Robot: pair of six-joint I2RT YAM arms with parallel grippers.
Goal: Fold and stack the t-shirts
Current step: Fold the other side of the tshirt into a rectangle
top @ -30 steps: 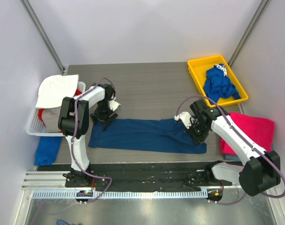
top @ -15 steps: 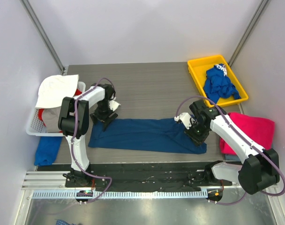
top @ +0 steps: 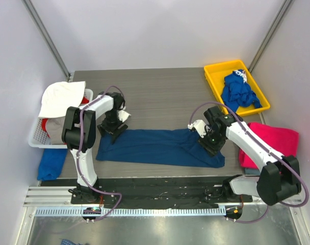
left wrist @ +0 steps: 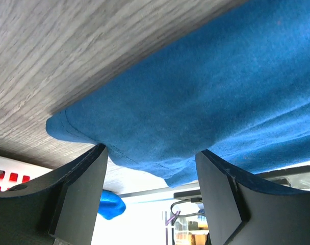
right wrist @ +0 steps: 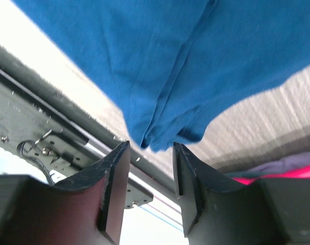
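The dark blue t-shirt [top: 160, 147] lies flat in a long strip near the front of the grey table [top: 160, 92]. The left gripper [top: 116, 129] points down over its left end, fingers wide apart. The right gripper [top: 211, 145] points down over its right end, fingers apart, holding nothing. The white letters on the bright blue t-shirt [top: 236, 94] in the yellow tray [top: 212, 76] are too small to read.

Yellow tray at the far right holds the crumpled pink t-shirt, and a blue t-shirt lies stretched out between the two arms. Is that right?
Not quite. The yellow tray holds a crumpled royal-blue t-shirt, not the pink one; the pink t-shirt lies outside it, on its near side. The top external view shows this. The rest, about the stretched-out blue t-shirt, stands.
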